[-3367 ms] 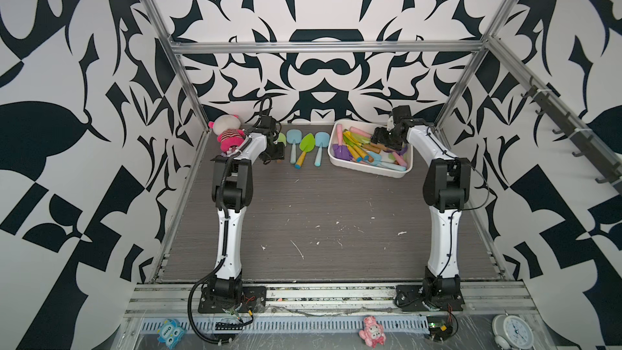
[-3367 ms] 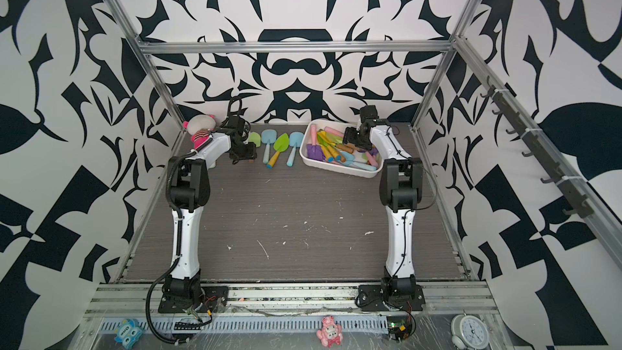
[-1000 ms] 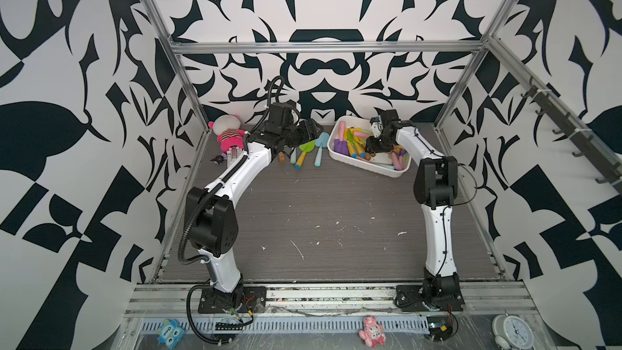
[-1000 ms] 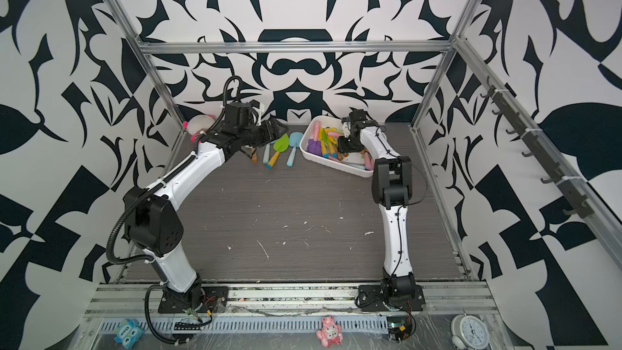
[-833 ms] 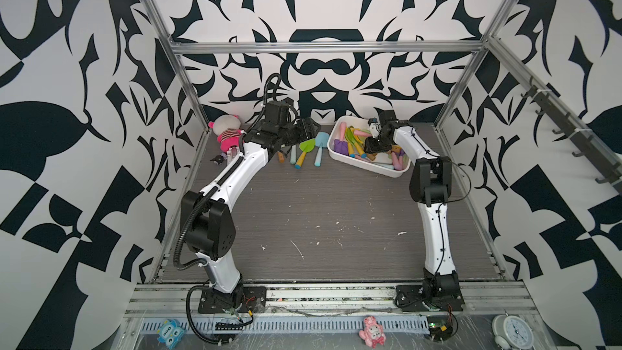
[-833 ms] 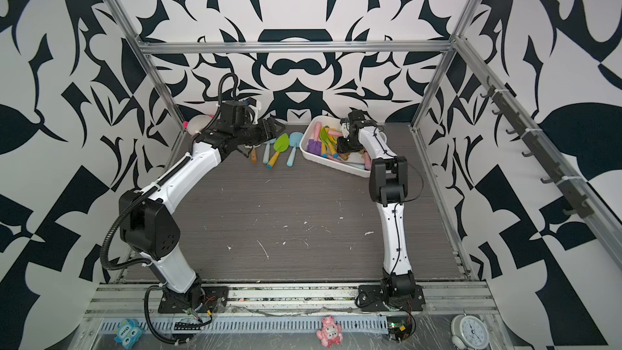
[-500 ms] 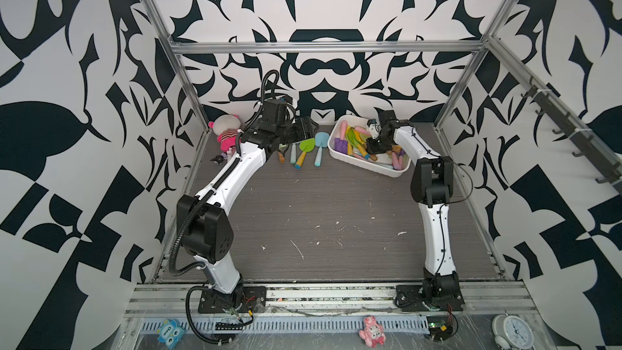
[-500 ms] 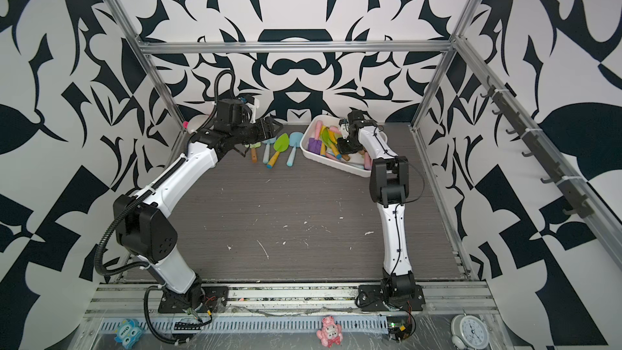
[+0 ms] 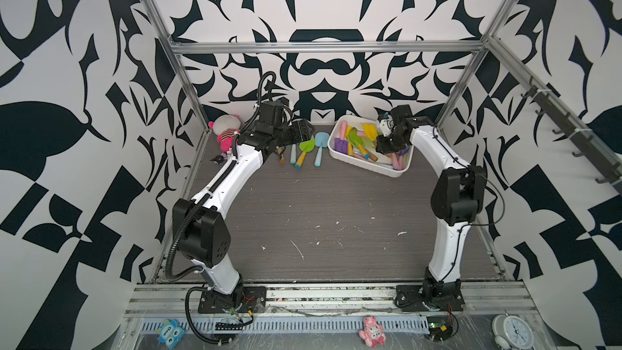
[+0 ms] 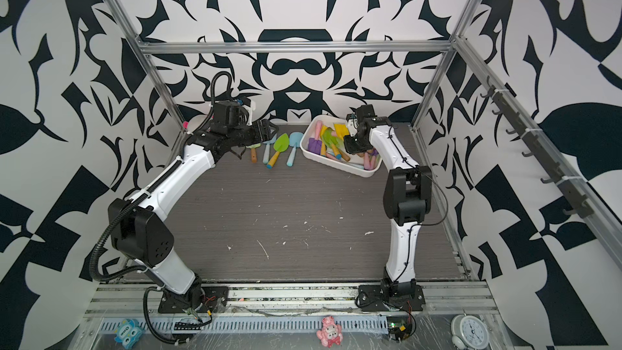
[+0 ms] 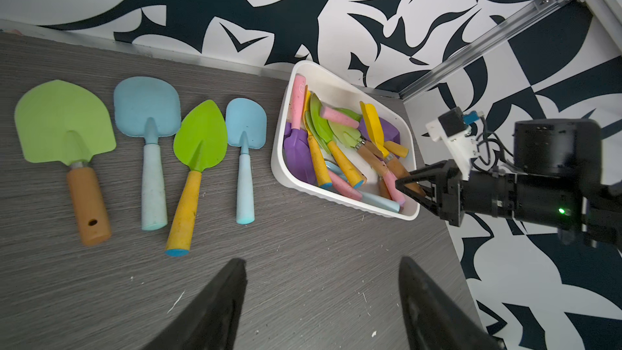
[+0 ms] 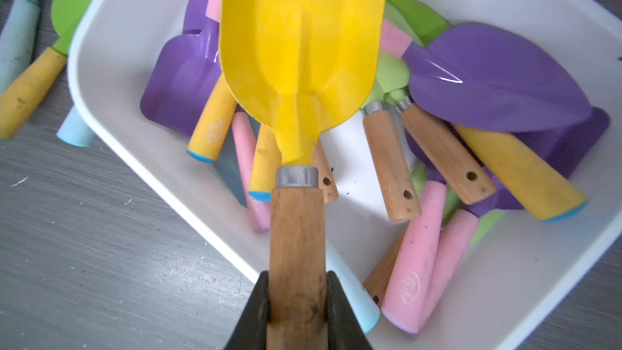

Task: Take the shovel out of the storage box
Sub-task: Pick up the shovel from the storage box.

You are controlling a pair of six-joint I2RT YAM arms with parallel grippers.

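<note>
The storage box (image 9: 370, 167) (image 10: 336, 165) is a white tub at the back right, filled with several coloured shovels. My right gripper (image 12: 298, 297) (image 9: 387, 144) is shut on the wooden handle (image 12: 296, 230) of a yellow shovel (image 12: 299, 45) (image 11: 372, 122). The shovel's blade lies over the other shovels inside the box (image 12: 111, 28). My left gripper (image 11: 321, 262) (image 9: 304, 131) hovers open and empty above the table, left of the box (image 11: 279, 149).
A green shovel (image 11: 64, 122), a blue one (image 11: 148, 109), a second green one (image 11: 200, 136) and a small blue one (image 11: 245, 122) lie in a row left of the box. A pink plush toy (image 9: 225, 129) sits in the back left corner. The walls stand close behind.
My right gripper has shut on the yellow shovel's wooden handle inside the box. My left arm has risen well above the table, its gripper still open.
</note>
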